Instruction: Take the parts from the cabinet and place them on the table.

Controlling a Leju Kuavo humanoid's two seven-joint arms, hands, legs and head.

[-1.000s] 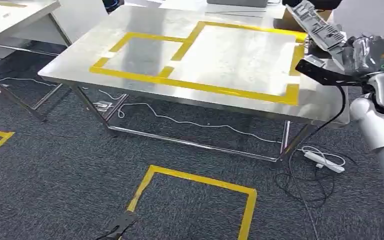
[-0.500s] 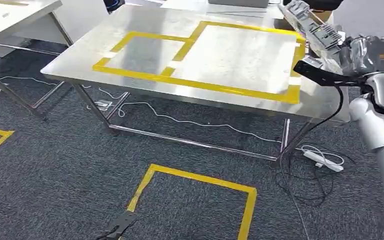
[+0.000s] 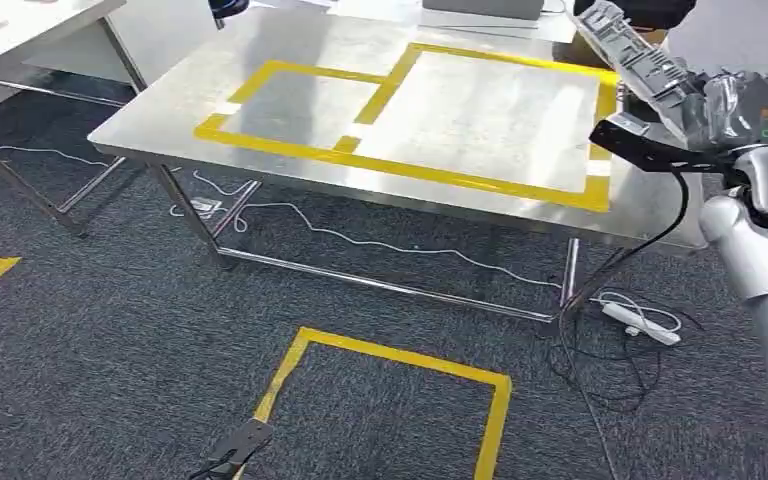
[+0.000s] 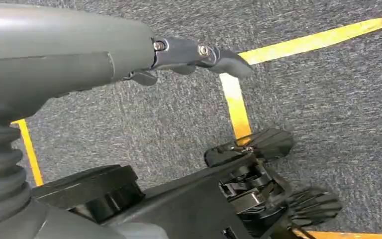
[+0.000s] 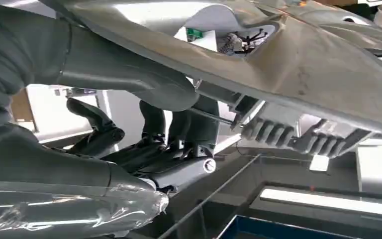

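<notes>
Currently right robot hand [image 3: 705, 105] grips the grey ribbed plastic part [image 3: 632, 55] beside the yellow-taped steel tabletop [image 3: 290, 110], placement pending; left robot hand [image 4: 199, 55] hangs empty.

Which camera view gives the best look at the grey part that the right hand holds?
The right wrist view shows the grey part best: it is close, with ribs visible, and the right hand grips it from beneath. The head view shows it small and far, above the table's right edge. The left wrist view looks at carpet.
</notes>
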